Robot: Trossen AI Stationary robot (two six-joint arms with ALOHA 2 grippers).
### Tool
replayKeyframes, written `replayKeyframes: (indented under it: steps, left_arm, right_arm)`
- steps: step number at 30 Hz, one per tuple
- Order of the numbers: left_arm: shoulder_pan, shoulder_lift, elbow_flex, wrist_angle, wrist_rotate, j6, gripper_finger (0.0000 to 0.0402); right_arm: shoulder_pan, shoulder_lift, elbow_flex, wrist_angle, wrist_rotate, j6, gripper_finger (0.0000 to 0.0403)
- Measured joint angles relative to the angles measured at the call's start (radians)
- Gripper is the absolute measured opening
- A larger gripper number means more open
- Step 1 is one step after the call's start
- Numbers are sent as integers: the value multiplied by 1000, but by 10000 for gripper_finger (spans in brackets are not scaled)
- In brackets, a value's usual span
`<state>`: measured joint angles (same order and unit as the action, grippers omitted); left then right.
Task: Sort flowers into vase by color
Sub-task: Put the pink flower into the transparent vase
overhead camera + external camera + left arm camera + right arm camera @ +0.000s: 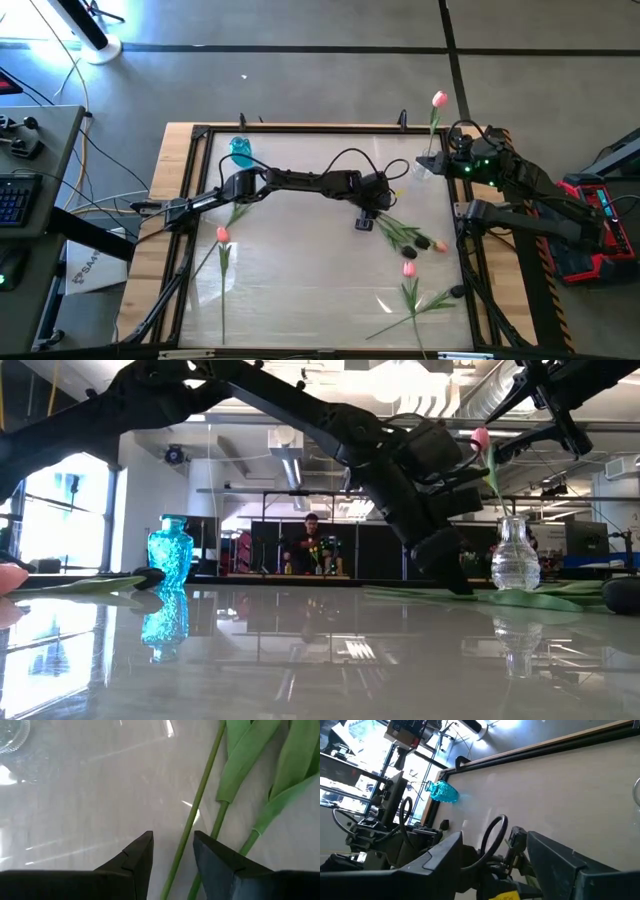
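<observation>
Left jaws gape astride a thin green stem (pixel 192 822); right jaws stand open, empty.

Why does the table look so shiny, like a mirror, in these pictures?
Low view: the glossy table mirrors the blue vase, the clear vase and the ceiling lights. Left wrist view: bright streaks of glare cross the tabletop beside the green stems. High view: only faint glints.
</observation>
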<state>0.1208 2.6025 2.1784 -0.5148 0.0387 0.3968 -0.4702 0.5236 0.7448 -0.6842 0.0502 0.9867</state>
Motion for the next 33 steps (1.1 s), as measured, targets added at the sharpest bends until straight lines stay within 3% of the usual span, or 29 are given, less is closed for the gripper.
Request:
replayKeyframes:
  steps: [3,10,21,28,33]
  left_arm:
    - [-5,1,0,-3,-5,-1,106]
    - [-13,2,0,-29,18,-2,8]
    - [9,-38,-8,-72,57,-154,1]
    - [46,-138,-6,-64,117,-267,0]
    - [81,-205,-7,-61,238,-350,0]
  right_arm:
    - [0,0,0,0,-1,0,209]
    - [0,0,0,0,-2,0,209]
    - [0,-1,0,47,-6,24,209]
    - [1,-2,0,344,-54,60,209]
    - [3,-3,1,446,-87,73,209]
